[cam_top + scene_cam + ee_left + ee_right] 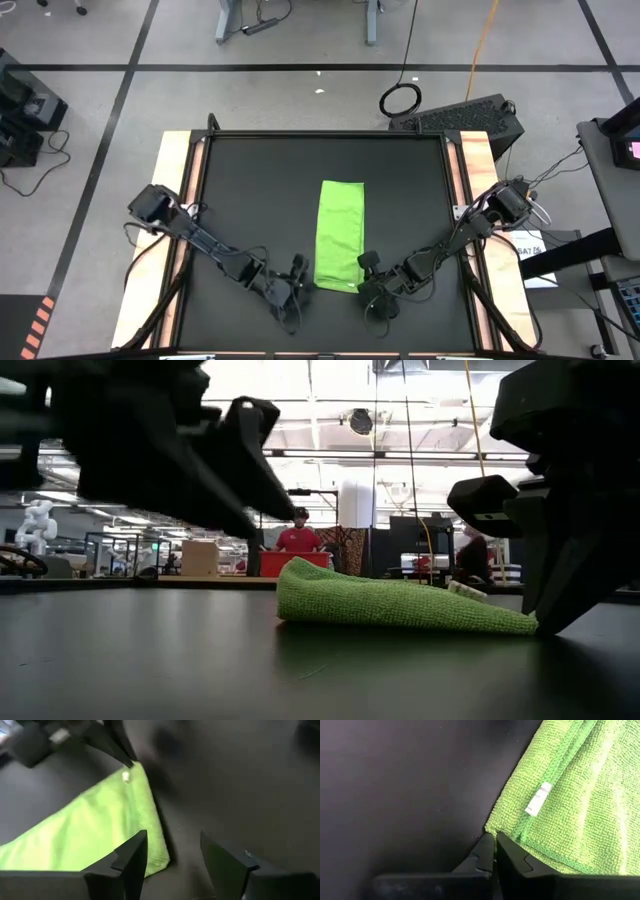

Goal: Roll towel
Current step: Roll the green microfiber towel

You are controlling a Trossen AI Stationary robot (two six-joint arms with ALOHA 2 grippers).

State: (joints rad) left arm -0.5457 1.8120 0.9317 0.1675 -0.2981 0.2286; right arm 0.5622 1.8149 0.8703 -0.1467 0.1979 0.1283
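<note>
- The lime-green towel (340,235) lay folded into a long narrow strip down the middle of the black worktop (250,190), flat along its length.
- The left gripper (296,283) hovered above the worktop near the strip's near corner, its jaws spread with nothing between them (the towel edge lay alongside one finger (131,859)).
- The right gripper (368,284) was at the strip's opposite near corner, jaws pressed together at the towel's hem, by its small white label (538,799).
- A person in a red shirt (299,537) stood far behind the worktop.
</note>
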